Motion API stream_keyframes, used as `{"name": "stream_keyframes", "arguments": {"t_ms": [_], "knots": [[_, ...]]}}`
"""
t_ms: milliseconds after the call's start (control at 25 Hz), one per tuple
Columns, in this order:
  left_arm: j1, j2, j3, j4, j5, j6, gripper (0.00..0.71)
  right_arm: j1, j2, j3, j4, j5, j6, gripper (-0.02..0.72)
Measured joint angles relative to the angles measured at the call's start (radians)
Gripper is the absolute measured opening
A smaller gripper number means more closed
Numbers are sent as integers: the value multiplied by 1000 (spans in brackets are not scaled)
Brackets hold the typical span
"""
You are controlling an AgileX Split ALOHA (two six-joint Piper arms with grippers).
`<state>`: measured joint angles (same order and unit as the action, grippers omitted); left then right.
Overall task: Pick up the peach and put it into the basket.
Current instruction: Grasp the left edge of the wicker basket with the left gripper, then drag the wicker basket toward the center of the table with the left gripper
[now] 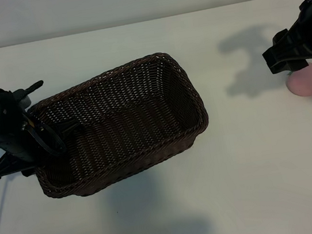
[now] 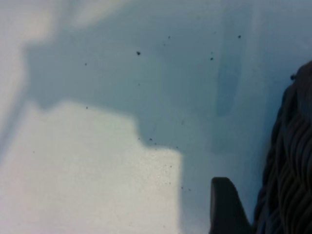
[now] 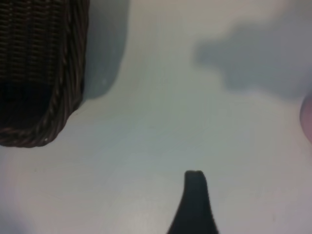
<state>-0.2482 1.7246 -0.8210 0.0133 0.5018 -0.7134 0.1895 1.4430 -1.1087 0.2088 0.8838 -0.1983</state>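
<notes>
A: Where's the peach (image 1: 305,82) rn?

B: We see it on the white table (image 1: 239,169), far right side of the exterior view, well apart from the basket (image 1: 123,124). It's pink and rounded, w/ the top part hidden behind the right end effector (image 1: 287,58).

A: So the right end effector's on it?

B: It hangs just above and slightly left of the peach in the exterior view, and they don't touch. Its fingers are spread wide w/ nothing between them. In the right wrist view we get one dark fingertip (image 3: 195,183) over bare table, a sliver of pink peach (image 3: 307,117) at the frame edge, and a basket corner (image 3: 44,73) farther off.

A: And the left one?

B: The left end effector (image 1: 40,142) sits at the basket's left short end, right up against the wicker wall and rim. We can't tell if it's spread or pinching the rim, since the arm blocks it. The left wrist view shows one dark finger (image 2: 226,207) just beside the woven basket side (image 2: 290,165), w/ the table behind.

A: Basket itself?

B: It's dark brown wicker, sitting at an angle left of center on the table, and nothing shows inside it.
</notes>
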Motion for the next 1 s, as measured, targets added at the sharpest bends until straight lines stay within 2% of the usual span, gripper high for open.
{"name": "stream_keyframes", "arguments": {"t_ms": [360, 600, 680, 920, 1000], "knots": [[9, -48, 1, -5, -7, 0, 400, 0, 0, 0, 0, 0, 0, 561], [63, -125, 1, -71, -16, 62, 394, 0, 0, 0, 0, 0, 0, 561], [89, -151, 1, -141, -16, 123, 328, 0, 0, 0, 0, 0, 0, 561], [159, -194, 2, -356, -10, 365, 329, 0, 0, 0, 1, 0, 0, 561], [183, -206, 2, -474, -11, 473, 329, 0, 0, 0, 1, 0, 0, 561]]}}
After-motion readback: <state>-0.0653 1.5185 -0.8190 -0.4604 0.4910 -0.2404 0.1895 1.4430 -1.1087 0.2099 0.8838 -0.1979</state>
